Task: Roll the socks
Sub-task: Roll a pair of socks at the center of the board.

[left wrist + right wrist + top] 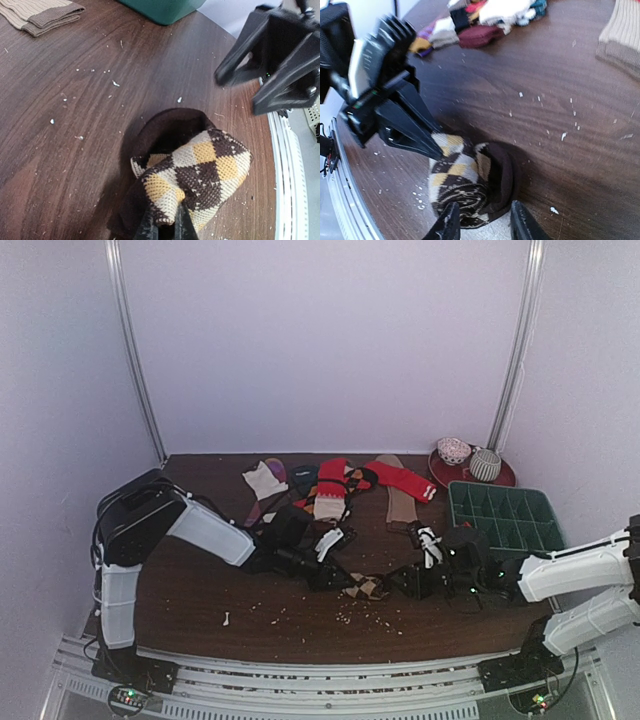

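Note:
The dark brown argyle sock [200,170] lies bunched into a short roll on the wooden table [60,150], near the front middle [368,587]. My left gripper [167,225] is shut on a fold at one end of it. From the opposite side my right gripper [485,225] stands open, its fingers [522,224] straddling the other end of the roll [470,185] without pinching it. In the right wrist view the left gripper [432,147] bites the sock's far edge. The red sock [400,478] with a striped cuff lies flat at the back.
A heap of mixed socks [310,490] sits at the back middle and a tan ribbed sock [400,502] beside it. A green compartment tray [505,515] stands at the right, with a red plate [497,478] holding rolled socks behind it. White crumbs dot the table.

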Robot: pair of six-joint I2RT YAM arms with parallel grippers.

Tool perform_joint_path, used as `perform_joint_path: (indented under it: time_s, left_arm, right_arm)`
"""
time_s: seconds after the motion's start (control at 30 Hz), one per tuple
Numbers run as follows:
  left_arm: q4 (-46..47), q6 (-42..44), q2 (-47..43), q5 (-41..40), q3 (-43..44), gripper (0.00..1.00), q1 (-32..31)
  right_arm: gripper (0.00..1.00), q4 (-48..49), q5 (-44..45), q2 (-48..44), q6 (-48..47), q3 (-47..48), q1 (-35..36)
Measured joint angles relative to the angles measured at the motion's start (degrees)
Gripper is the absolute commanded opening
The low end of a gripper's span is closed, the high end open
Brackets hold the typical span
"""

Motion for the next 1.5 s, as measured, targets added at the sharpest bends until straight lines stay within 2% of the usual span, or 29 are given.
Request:
perform_joint_path:
  time_s: [0.2, 0.37, 0.5, 0.83, 1.0, 1.13, 1.23, 1.5]
  left_arm:
    - [-0.72, 0.07, 0.07, -0.02, 0.46, 0.00, 0.02]
    - [-0.85, 0.09, 0.09, -0.04, 0.59, 0.00, 0.02]
    - [-1.42, 0.13, 0.11, -0.07, 0.94, 0.00, 0.02]
    - [-2.47, 0.79, -0.50, -1.62, 1.09, 0.00, 0.11]
    - [-3.37, 1.14, -1.16, -4.61, 1.25, 0.00, 0.26]
    - [-5.07, 1.36, -1.55, -7.85, 1.99, 0.00, 0.24]
    - [-5.70, 1.38, -1.75, -9.27, 2.19, 0.00, -0.13]
    - [-6.14, 1.38, -1.99, -10.60, 2.23, 0.00, -0.50]
  right_arm:
    - [0.30, 0.09, -3.80, 7.72, 3.43, 0.57, -0.04]
    - [0.29, 1.27, -6.10, 7.63, 5.81, 0.28, -0.04]
    - [0.23, 3.45, -7.26, 8.98, 6.16, 0.02, -0.04]
    - [0.18, 11.45, -12.22, 19.76, 1.29, 2.05, -3.93]
    - [0.18, 11.56, -14.49, 23.56, -3.80, 5.92, -6.73]
    - [0.20, 8.39, -15.23, 24.70, -7.19, 9.05, -8.02]
    - [0.27, 4.57, -15.26, 23.06, -9.60, 9.84, -8.44]
    - [0.43, -6.38, -13.88, 8.00, -15.32, 10.97, -9.05]
